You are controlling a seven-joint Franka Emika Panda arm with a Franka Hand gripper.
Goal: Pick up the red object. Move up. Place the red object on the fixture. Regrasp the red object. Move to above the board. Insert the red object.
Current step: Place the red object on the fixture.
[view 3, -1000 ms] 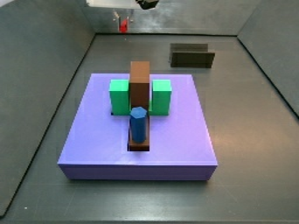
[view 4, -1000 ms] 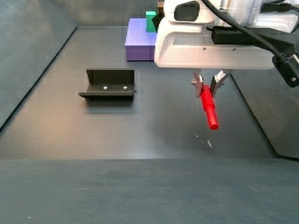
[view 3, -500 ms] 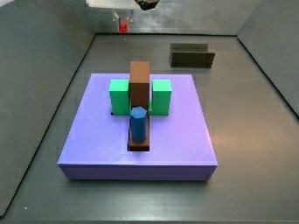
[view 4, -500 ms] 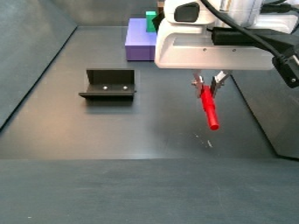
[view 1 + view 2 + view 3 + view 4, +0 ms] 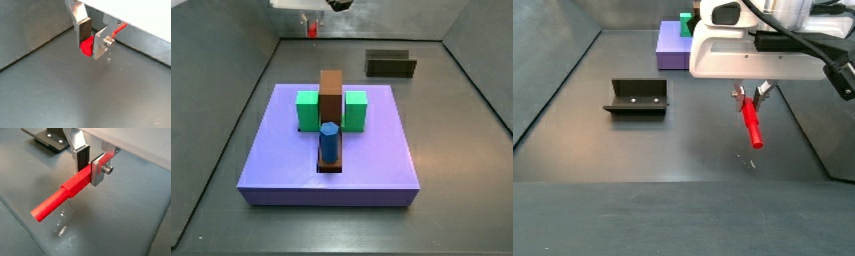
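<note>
My gripper (image 5: 752,97) is shut on the red object (image 5: 752,122), a slim red peg that juts out sideways from the fingers above the grey floor. In both wrist views the silver fingers clamp its thicker end (image 5: 81,178), (image 5: 86,46); the gripper (image 5: 89,169) holds it and the thinner end juts out free. In a side view the gripper (image 5: 309,30) is at the far end, beyond the board (image 5: 331,150). The fixture (image 5: 637,97), a dark open holder, stands on the floor well to the side of the gripper; it also shows in a side view (image 5: 390,64) and a wrist view (image 5: 52,139).
The lavender board carries two green blocks (image 5: 309,110), a brown bar (image 5: 331,95) and a blue cylinder (image 5: 329,142). Its far end shows in a side view (image 5: 673,42). Grey walls ring the floor (image 5: 633,150).
</note>
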